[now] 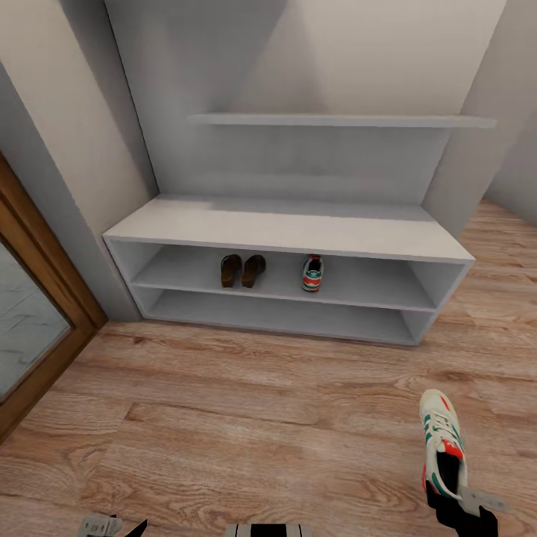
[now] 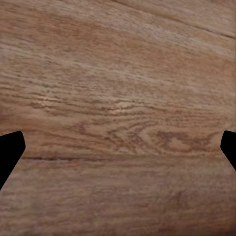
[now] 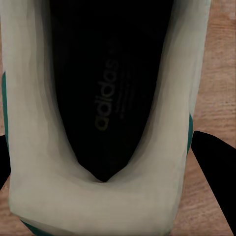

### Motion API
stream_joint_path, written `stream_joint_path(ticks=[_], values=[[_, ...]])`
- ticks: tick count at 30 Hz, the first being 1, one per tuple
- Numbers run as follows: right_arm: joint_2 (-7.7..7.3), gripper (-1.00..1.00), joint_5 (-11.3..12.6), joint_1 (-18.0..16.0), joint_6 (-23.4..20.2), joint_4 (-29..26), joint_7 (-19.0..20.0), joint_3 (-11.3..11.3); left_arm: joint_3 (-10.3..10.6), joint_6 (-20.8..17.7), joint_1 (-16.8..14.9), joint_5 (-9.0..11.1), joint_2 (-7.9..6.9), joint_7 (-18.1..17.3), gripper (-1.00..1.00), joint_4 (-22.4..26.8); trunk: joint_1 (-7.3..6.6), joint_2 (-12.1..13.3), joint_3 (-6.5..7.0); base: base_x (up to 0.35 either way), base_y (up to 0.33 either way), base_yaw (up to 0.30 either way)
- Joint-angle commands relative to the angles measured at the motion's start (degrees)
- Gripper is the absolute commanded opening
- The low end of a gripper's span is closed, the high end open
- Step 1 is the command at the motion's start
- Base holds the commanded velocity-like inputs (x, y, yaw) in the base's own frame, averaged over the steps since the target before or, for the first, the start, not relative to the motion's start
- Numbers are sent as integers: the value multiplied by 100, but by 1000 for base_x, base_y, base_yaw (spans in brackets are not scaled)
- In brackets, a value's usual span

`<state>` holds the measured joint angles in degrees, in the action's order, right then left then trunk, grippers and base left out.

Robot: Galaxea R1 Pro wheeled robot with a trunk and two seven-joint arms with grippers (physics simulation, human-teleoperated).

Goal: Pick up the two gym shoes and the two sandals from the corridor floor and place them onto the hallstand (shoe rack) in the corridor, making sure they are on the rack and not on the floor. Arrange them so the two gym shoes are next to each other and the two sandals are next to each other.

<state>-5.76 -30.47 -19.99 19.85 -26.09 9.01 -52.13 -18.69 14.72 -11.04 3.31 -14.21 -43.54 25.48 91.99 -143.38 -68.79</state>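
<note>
Over wood floor (image 1: pixel 224 418), right fingers (image 3: pixel 214 167) pinch gym shoe (image 1: pixel 441 444)'s heel.

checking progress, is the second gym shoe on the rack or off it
Off it. The second gym shoe is in the right end effector over the corridor floor, while its mate sits on the hallstand shelf.

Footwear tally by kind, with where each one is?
Gym shoes: 2, one on the hallstand's upper open shelf, one at the right gripper over the corridor floor.
Sandals: 2, side by side on that same shelf.
Total: 4
</note>
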Motion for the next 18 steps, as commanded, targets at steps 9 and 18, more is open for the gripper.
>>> stream_joint_path(ticks=[9, 18], values=[[247, -100, -14, -467, -1343, -33, -225, 593, 7, 4, -4, 12, -2, -42, 100, -6, -1, -2, -4, 0, 0, 0], [1039, -100, -12, -1526, -2915, -36, -1163, 1511, 14, 4, -4, 4, 6, -286, 100, 0, -1, -2, -4, 0, 0, 0]])
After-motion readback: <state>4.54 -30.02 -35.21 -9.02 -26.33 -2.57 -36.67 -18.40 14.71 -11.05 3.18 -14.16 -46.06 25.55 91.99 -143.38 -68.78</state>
